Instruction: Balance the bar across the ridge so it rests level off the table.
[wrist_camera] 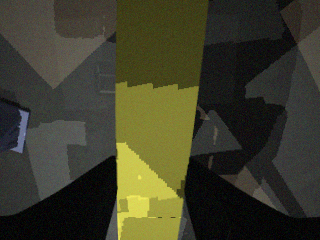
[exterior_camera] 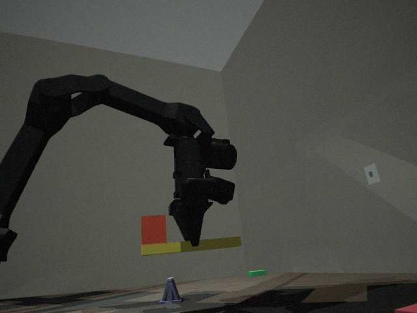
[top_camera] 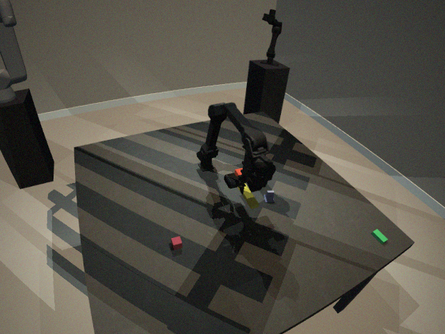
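Observation:
My gripper (exterior_camera: 193, 240) (top_camera: 245, 184) (wrist_camera: 151, 165) is shut on the yellow bar (exterior_camera: 215, 244) (top_camera: 250, 198) (wrist_camera: 155, 125) near its middle and holds it roughly level, well above the table. An orange block (exterior_camera: 153, 229) (top_camera: 238, 172) sits on one end of the bar. The small purple ridge (exterior_camera: 171, 290) (top_camera: 269, 196) (wrist_camera: 18, 131) stands on the table below. In the exterior view it is under the bar's half that carries the orange block. In the wrist view it is off to the left of the bar.
A red cube (top_camera: 176, 242) (exterior_camera: 407, 308) lies on the table toward the front left. A green block (top_camera: 379, 236) (exterior_camera: 257, 272) lies near the right edge. Two black pedestals (top_camera: 265, 90) (top_camera: 21, 140) stand on the floor beyond the table.

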`<move>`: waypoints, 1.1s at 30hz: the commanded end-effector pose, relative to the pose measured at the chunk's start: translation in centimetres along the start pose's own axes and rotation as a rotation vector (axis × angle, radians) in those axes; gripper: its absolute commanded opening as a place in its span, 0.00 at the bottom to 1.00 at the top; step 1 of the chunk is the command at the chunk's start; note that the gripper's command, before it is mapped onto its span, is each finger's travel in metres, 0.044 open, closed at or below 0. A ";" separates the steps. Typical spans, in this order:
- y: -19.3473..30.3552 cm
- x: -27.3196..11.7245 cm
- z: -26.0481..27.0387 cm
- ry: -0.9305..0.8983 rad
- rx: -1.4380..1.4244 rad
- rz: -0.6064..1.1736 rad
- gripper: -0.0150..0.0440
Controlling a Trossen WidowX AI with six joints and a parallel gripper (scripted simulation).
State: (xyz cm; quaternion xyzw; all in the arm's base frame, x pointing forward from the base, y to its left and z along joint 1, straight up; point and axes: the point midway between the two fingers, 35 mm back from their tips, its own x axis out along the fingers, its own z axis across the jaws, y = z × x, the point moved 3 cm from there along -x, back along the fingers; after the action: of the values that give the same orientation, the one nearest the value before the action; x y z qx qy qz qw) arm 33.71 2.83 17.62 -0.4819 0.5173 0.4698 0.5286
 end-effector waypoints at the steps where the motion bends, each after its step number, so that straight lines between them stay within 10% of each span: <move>1: -0.2 -0.2 0.8 -0.005 -0.152 -0.004 0.25; 33: -0.8 -0.4 7.8 -0.006 -1.425 -0.011 0.25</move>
State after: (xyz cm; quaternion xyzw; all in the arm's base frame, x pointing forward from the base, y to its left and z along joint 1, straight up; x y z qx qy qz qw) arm 35.19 9.76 17.87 -0.7045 0.1214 0.6877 0.1268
